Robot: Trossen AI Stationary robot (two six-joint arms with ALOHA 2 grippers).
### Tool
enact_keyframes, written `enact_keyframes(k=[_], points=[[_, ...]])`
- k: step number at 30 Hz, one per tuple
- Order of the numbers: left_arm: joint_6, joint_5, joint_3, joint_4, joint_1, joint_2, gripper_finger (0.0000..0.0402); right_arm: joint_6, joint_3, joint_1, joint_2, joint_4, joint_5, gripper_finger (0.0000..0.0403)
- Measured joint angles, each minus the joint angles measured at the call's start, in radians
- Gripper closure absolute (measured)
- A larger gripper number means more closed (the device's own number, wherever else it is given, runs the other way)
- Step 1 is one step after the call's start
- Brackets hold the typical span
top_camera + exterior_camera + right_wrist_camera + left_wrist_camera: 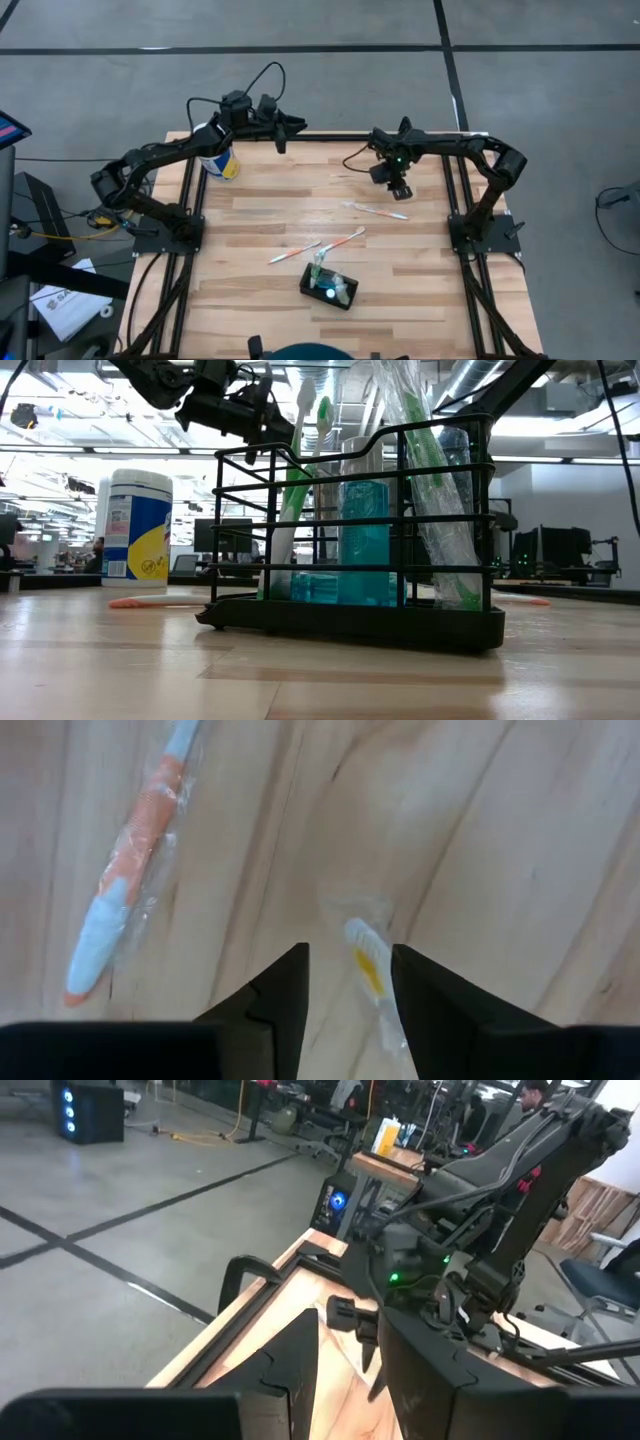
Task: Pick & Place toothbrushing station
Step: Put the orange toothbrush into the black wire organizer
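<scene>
The toothbrushing station [328, 287] is a black wire holder standing near the table's front edge. In the low view [350, 530] it holds wrapped toothbrushes and a teal bottle. My right gripper [398, 188] points down, open, above the table's far right part. One end of a wrapped white and yellow toothbrush [366, 970] lies on the wood below the gap between its fingers [350, 1000], untouched. My left gripper [350, 1370] hangs open and empty above the far edge [290, 127], pointing across the table toward the right arm [470, 1270].
An orange toothbrush [345, 240] [140, 850] and another [295, 252] lie loose mid-table; the white one [375, 210] lies farther back. A white-lidded canister [218, 160] [137, 525] stands at the far left corner. A black frame [320, 137] runs along the table's edges.
</scene>
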Motion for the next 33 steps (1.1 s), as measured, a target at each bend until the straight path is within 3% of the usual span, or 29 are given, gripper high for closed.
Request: enact_keyframes(k=[17,21,25,33], points=[[0.102,0.001,0.0,-0.006,-0.001,0.002,0.03,0.039,0.005,-0.009,0.098,0.069,-0.012,0.0277],[0.103,0.004,0.0,-0.007,-0.001,0.002,0.03,0.069,0.005,-0.009,0.113,0.073,0.007,0.0307],[0.103,0.004,0.0,-0.006,-0.001,0.002,0.03,0.081,0.021,-0.008,0.106,0.065,0.009,0.0387],[0.087,-0.011,0.0,-0.006,-0.001,0.002,0.03,0.221,0.22,-0.011,0.099,-0.047,-0.072,0.0402]])
